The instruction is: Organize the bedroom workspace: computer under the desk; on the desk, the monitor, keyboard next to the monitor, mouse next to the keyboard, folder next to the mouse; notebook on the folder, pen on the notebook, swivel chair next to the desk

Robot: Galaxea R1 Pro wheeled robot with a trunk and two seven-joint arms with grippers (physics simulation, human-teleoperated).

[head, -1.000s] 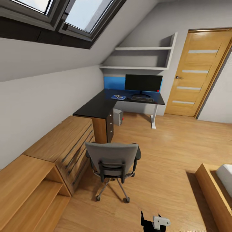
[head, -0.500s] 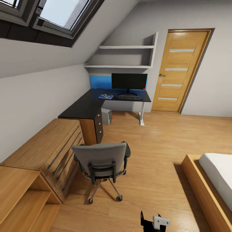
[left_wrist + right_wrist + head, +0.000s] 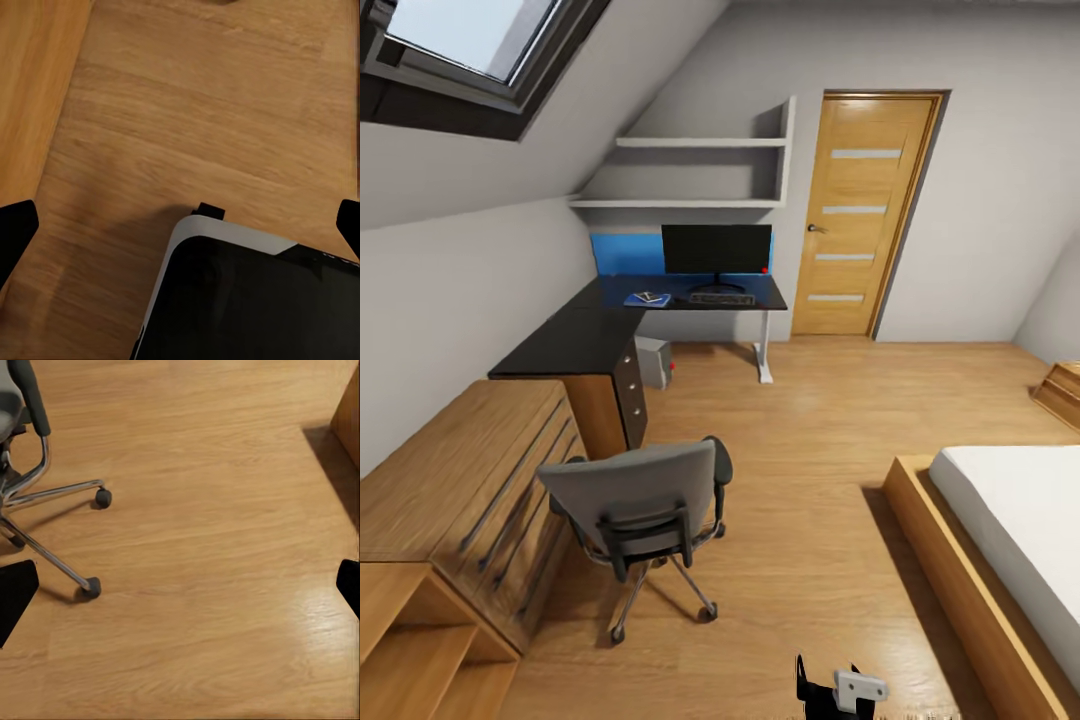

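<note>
The black L-shaped desk point(image 3: 575, 340) stands in the far corner under the sloped wall. On it are the monitor point(image 3: 717, 250), the keyboard point(image 3: 720, 298) in front of it, and a flat blue folder point(image 3: 648, 298) with something dark on top, too small to make out. The grey computer point(image 3: 653, 362) sits on the floor under the desk. The swivel chair point(image 3: 635, 500) stands out in the room, back towards me; its chrome base point(image 3: 52, 502) is in the right wrist view. My left gripper point(image 3: 180, 229) and right gripper point(image 3: 180, 592) hang open over the floor, holding nothing.
Light wooden cabinets point(image 3: 450, 480) line the left wall up to the desk. A bed point(image 3: 1010, 540) in a wooden frame fills the right side. A wooden door point(image 3: 860, 215) is beyond the desk, with wall shelves point(image 3: 690, 170) above the desk. Wooden floor point(image 3: 810, 440) lies between chair and bed.
The whole head view has shifted: desk, chair and door slid leftward in the picture and more of the bed has come in, so the camera turned. Nothing in the room has moved.
</note>
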